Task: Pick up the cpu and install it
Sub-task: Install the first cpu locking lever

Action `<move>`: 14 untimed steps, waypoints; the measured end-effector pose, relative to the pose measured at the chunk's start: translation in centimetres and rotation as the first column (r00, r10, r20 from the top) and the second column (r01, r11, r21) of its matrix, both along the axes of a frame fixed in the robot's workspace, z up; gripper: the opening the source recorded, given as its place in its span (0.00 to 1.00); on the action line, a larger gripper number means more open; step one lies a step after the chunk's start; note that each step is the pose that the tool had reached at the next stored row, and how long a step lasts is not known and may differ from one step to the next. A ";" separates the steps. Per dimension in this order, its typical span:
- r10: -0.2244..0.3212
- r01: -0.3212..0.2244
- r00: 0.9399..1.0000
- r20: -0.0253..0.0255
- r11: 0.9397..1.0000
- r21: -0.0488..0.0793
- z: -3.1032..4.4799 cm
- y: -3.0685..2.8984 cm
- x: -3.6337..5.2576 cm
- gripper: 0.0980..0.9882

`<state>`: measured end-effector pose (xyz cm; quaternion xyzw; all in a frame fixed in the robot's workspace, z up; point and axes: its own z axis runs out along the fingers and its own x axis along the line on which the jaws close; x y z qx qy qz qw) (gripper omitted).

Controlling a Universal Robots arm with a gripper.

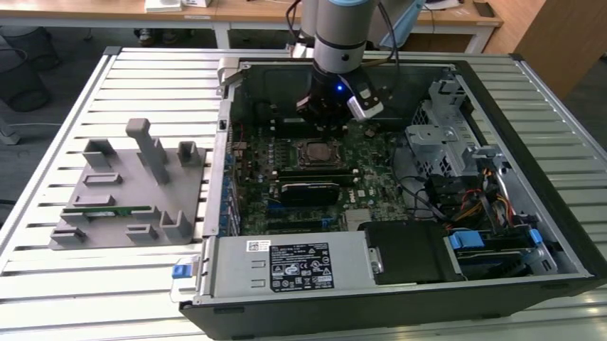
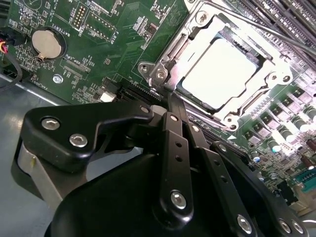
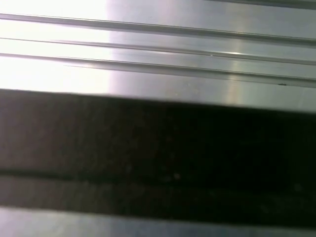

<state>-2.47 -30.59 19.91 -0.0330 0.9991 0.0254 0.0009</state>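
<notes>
On the slatted metal table (image 1: 57,284) beneath me lies an open black computer case (image 1: 379,312), with wooden desks (image 1: 246,11) and a grey floor in the room past my arm. Beside the case, off toward the exterior view's left, a grey moulded parts holder (image 1: 124,192) rests on the slats with a green memory stick (image 1: 107,211) lying in it. Inside the case the green motherboard (image 1: 374,153) spreads under my gripper (image 1: 328,131), which hovers just beyond the socket. My fingers are together. In the second wrist view the cpu (image 2: 224,74), silvery and square, sits in the metal socket frame (image 2: 160,71) just ahead of my black linkage, apart from me. A round coin battery (image 2: 48,43) lies further off on the board.
</notes>
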 end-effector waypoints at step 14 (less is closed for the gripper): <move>0.000 0.000 1.000 0.000 1.000 -0.006 -0.37 -0.02 0.00 0.01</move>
